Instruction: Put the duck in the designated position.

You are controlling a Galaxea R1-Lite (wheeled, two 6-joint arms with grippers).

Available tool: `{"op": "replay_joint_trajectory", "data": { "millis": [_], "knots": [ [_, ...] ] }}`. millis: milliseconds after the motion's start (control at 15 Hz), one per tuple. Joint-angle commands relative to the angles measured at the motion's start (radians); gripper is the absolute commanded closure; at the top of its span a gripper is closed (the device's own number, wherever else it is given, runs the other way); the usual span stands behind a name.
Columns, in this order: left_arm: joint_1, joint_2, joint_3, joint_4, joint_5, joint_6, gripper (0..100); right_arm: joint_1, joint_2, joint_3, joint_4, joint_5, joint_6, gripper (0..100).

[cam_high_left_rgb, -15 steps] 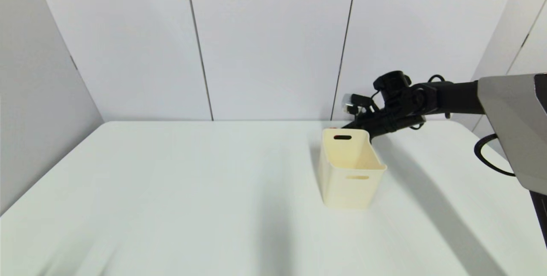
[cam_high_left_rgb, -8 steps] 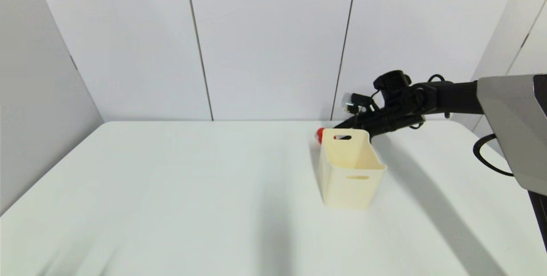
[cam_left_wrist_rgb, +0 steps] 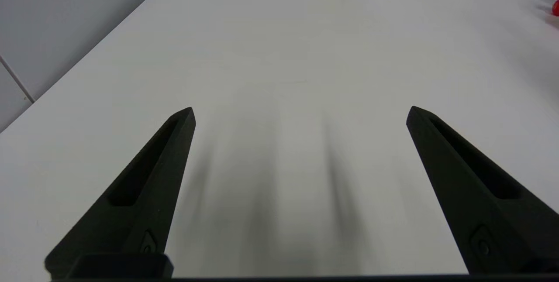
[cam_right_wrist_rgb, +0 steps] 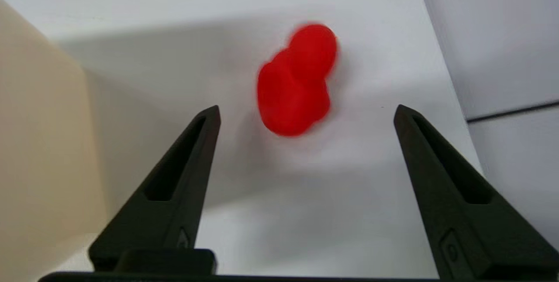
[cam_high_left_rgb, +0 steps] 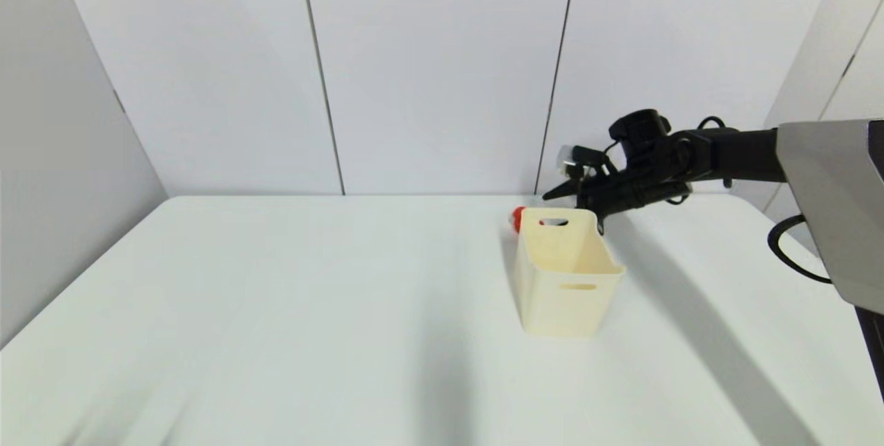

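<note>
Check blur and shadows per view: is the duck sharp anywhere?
Right wrist view: the duck is smeared at its edges, with a soft shadow on the table around it; the open right tool looks crisp. Head view: only a red sliver shows behind the cream bin; the arm's long shadow falls right of the bin. Left wrist view: streaky shadows between the open left tool.

You have the right claw (cam_right_wrist_rgb: 305,109) spread wide, nothing between its fingers (cam_right_wrist_rgb: 174,186). The red duck (cam_right_wrist_rgb: 295,83) lies on the white bench (cam_right_wrist_rgb: 305,212) just beyond the tips, blurred. The cream bin (cam_right_wrist_rgb: 39,142) wall stands beside one finger.
</note>
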Motion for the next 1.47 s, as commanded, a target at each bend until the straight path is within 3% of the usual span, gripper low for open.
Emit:
{"op": "replay_joint_trajectory", "data": {
  "millis": [67,333,600,933,1133,1267,1467],
  "knots": [
    [0.0,0.001,0.0,0.0,0.0,0.0,0,-0.03,-0.026,-0.003,0.003,0.0,0.005,0],
    [0.0,0.001,0.0,0.0,0.0,0.0,0,-0.085,-0.114,0.006,0.054,-0.092,0.108,0],
    [0.0,0.001,0.0,0.0,0.002,0.0,0,-0.117,-0.25,0.075,0.063,-0.097,0.254,0],
    [0.0,0.001,0.0,0.0,0.002,0.0,0,-0.185,-0.545,0.287,0.063,-0.105,0.394,0],
    [0.0,0.001,0.0,0.0,0.0,0.0,0,-0.185,-0.783,0.457,0.064,-0.223,0.561,0],
    [0.0,0.001,0.0,0.0,0.0,0.0,0,-0.18,-0.922,0.561,0.066,-0.316,0.636,0],
    [0.0,0.001,0.0,0.0,0.0,0.0,0,-0.183,-1.129,0.722,0.063,-0.407,0.746,0]
  ]
}}
